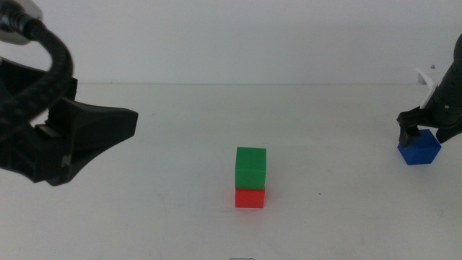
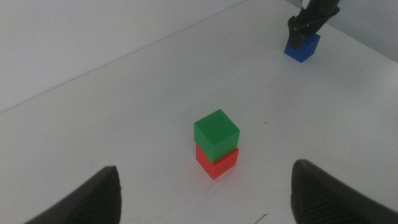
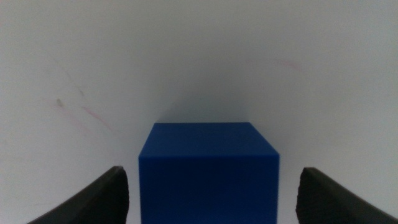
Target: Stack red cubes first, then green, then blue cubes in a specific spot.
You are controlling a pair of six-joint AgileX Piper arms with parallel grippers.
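The right end effector (image 3: 208, 196) stands with its two dark jaws spread wide, one on either side of the blue cube (image 3: 208, 171). The cube sits between them with a clear gap to each jaw, resting on the white tabletop (image 3: 199, 56), which bears faint reddish scuff marks (image 3: 93, 115) beyond one jaw.

green cube (image 1: 250, 166) on red cube (image 1: 250, 198), lower centre | blue cube (image 1: 419, 148) far right, apparently between right gripper (image 1: 421, 133) jaws | left gripper (image 2: 205, 190) left edge
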